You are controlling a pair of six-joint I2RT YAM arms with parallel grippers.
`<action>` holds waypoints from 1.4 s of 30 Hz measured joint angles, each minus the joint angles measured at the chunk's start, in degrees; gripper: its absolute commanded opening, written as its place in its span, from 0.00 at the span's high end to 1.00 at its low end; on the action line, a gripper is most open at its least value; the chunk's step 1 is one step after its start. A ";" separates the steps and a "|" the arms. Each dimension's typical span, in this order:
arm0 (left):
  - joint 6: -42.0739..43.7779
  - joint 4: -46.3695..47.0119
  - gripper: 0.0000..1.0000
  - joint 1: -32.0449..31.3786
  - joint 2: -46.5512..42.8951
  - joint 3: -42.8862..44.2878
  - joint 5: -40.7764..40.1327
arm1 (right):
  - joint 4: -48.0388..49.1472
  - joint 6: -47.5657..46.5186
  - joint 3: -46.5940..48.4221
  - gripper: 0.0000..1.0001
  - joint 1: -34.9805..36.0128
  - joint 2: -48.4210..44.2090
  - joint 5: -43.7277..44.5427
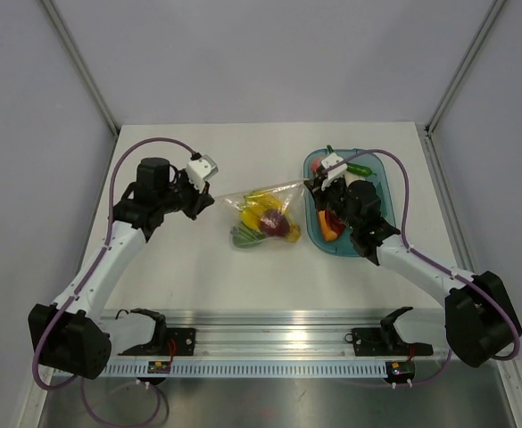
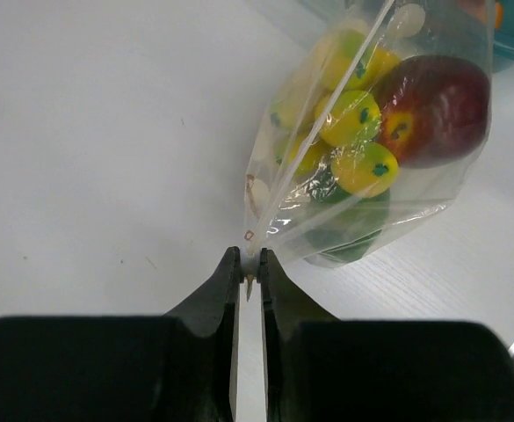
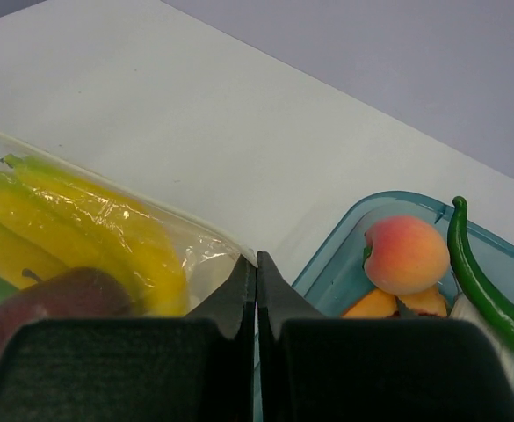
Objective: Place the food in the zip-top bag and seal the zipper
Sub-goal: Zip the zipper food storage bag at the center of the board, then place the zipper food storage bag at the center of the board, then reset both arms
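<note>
The zip-top bag point(image 1: 262, 207), food point(image 1: 275, 223) inside, lies mid-desk, stretched between my left gripper point(image 2: 249, 260) and right gripper point(image 3: 256, 264), both clamped on the ends of its zipper point(image 2: 327, 110). Sealing step, I judge; next, pinch along that strip.

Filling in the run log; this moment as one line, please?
left gripper shut on zip-top bag corner | right gripper shut on opposite corner | banana bunch, apple in bag | peach, green chili in tray

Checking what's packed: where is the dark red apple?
Top view: the dark red apple sits inside the zip-top bag, beside the banana bunch, left of the teal tray.
</note>
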 measured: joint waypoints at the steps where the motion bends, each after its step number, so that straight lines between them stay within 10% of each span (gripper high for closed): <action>1: -0.24 0.59 1.00 0.42 -0.42 -0.33 0.09 | -0.07 0.31 0.35 1.00 0.02 0.09 -0.11; 18: -4.98 9.84 1.00 4.15 -0.20 5.86 -1.01 | 3.67 0.22 21.38 0.99 -0.90 17.18 -5.18; 20: -4.94 11.43 0.82 4.24 -0.85 6.99 -0.92 | 5.01 0.20 22.67 0.96 -0.92 17.38 -8.00; 23: -4.24 12.52 0.41 4.31 -4.46 5.57 -0.31 | 6.36 0.50 21.68 0.57 -0.83 16.22 -12.52; 24: -4.50 13.11 0.32 4.31 -6.64 4.15 0.07 | 6.64 0.52 20.11 0.08 -0.63 15.10 -13.94; 25: -4.72 13.49 0.25 4.31 -9.27 2.49 0.35 | 6.21 0.59 18.27 0.01 -0.37 13.90 -14.95; 27: -5.42 14.49 0.12 4.31 -14.78 -1.40 0.50 | 4.87 -0.11 14.27 0.01 0.59 11.19 -15.76; 34: -9.84 15.15 0.16 4.31 -22.01 -3.78 0.28 | -9.07 4.48 9.22 0.01 1.77 1.09 -4.28; 42: -21.42 11.78 0.01 4.31 -16.39 0.70 -3.26 | -45.40 20.94 35.17 0.01 1.75 0.11 23.87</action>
